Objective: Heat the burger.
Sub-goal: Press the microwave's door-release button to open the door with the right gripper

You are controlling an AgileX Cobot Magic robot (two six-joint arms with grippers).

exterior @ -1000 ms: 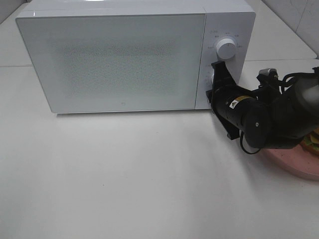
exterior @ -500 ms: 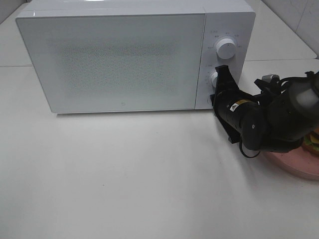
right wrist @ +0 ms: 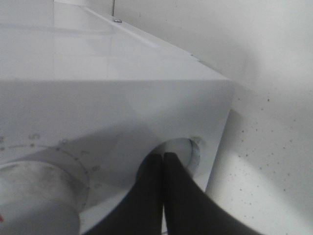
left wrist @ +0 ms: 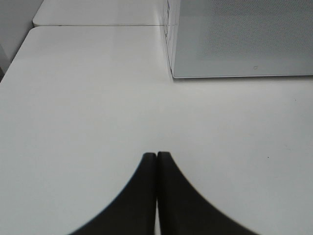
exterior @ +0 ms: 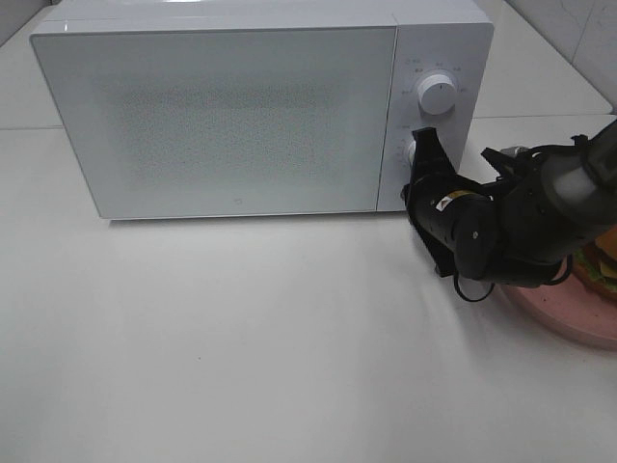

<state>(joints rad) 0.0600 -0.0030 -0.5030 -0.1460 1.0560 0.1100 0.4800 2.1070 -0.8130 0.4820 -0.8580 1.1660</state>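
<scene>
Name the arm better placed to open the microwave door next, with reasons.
Right, probably. The right fingers, shut, sit at the microwave's control panel; the left fingers, also shut, hang over the table, far from it.

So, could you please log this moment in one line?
right gripper: shut, at microwave panel; door: closed; burger: on pink plate; left gripper: shut

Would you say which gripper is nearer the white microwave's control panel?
Right: right gripper tips at the control panel; left gripper over the white table, beyond the door's far corner.

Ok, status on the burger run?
Left gripper shut, over table. Right gripper shut at lower control on microwave. Burger on plate, door closed.
</scene>
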